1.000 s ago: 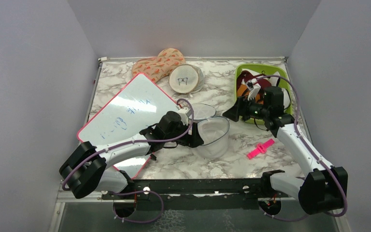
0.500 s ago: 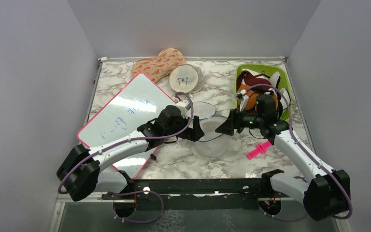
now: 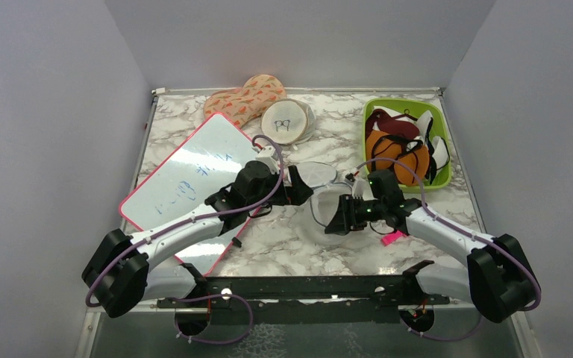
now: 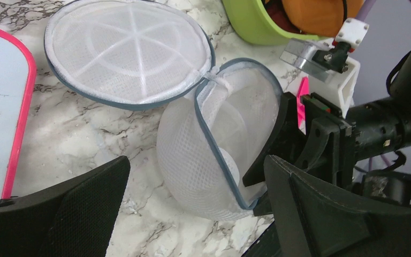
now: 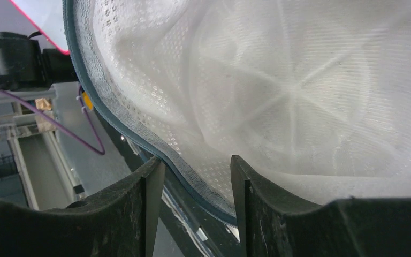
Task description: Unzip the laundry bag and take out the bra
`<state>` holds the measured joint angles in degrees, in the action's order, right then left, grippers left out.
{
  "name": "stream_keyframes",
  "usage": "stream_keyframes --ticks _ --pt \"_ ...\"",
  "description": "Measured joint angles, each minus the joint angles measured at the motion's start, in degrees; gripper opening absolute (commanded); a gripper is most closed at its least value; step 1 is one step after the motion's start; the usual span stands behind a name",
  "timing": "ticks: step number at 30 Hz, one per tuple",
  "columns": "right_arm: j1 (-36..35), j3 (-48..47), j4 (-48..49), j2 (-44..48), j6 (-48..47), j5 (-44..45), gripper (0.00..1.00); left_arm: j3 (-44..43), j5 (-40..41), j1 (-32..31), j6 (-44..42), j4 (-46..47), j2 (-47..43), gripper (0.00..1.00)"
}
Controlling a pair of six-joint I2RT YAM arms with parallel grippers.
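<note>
The right hand (image 3: 339, 216) has swung from the tray (image 3: 403, 101) holding the bra (image 3: 395, 153) to straddle the rim of the laundry bag (image 4: 192, 160), fingers parted, seemingly to steady it.

The marble table (image 3: 283, 255) carries whiteboard (image 3: 190, 179), laundry bag (image 4: 192, 155), green tray (image 3: 399, 103), beige pouch (image 3: 285, 123).

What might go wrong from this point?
The right gripper straddles the thin rim of the laundry bag; closing could snag the mesh or drag the floppy bag along. The bra lies in the green bin with black straps looped loose, so a passing arm might hook them.
</note>
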<state>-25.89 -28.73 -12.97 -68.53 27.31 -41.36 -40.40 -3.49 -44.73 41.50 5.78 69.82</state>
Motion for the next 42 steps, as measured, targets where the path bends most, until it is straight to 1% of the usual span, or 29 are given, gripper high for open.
stream_keyframes --ticks 3,8,9,13,15,18,19,20,21,22,25,29,31,32,36,37,40,42 --pt "0.0 0.1 -0.2 1.0 0.5 2.0 0.47 0.7 1.5 0.6 3.9 1.5 0.2 0.83" --pt "0.0 0.1 -0.3 1.8 0.6 3.7 0.47 2.3 1.9 3.3 14.6 7.4 4.0 0.77" --pt "0.0 0.1 -0.3 1.9 0.6 3.9 0.47 2.5 2.0 3.8 17.0 8.3 5.3 0.77" --pt "0.0 0.1 -0.3 2.3 0.5 4.5 0.47 2.6 3.5 4.7 26.4 10.4 11.0 0.83" --pt "0.0 0.1 -0.3 2.3 0.5 4.7 0.47 2.4 4.1 4.7 29.8 10.9 13.7 0.83" --pt "0.0 0.1 -0.4 2.6 0.5 4.8 0.47 1.4 4.5 4.7 33.8 11.3 17.4 0.79" --pt "0.0 0.1 -0.4 2.8 0.5 4.9 0.47 1.0 4.6 4.7 35.8 11.6 18.3 0.76" --pt "0.0 0.1 -0.5 3.1 0.5 4.9 0.47 1.0 4.6 4.7 35.8 11.6 18.3 0.73" --pt "0.0 0.1 -0.6 3.5 0.5 4.9 0.47 -0.1 4.8 4.6 36.9 12.2 20.6 0.67" --pt "0.0 0.1 -0.6 3.8 0.5 5.0 0.47 -0.5 5.1 4.6 37.6 12.5 21.3 0.64" --pt "0.0 0.1 -0.6 4.2 0.5 5.1 0.47 -1.1 6.8 4.6 40.4 15.0 24.3 0.57" --pt "0.0 -0.2 -0.9 4.2 0.3 5.1 0.48 -1.3 8.6 4.6 42.3 19.1 28.8 0.43" --pt "0.0 -0.4 -1.1 4.3 0.1 5.1 0.48 -1.4 9.2 4.6 42.7 20.9 30.7 0.38" --pt "0.0 -0.5 -1.2 4.3 0.0 5.1 0.48 -1.4 9.4 4.6 42.7 22.1 31.4 0.34" --pt "0.0 -1.0 -2.2 5.2 -0.2 5.1 0.48 -1.4 10.7 4.6 40.0 27.8 32.2 0.13" --pt "0.0 -1.1 -2.5 5.6 -0.4 5.1 0.48 -1.4 10.8 4.6 39.1 29.7 32.2 0.09" --pt "0.0 -1.8 -4.0 6.9 -0.6 5.2 0.50 -1.4 11.1 4.6 36.1 36.0 32.3 0.00" --pt "0.0 -2.9 -5.2 8.6 -0.7 5.2 0.53 -1.0 11.0 4.6 34.6 41.0 32.7 0.00"
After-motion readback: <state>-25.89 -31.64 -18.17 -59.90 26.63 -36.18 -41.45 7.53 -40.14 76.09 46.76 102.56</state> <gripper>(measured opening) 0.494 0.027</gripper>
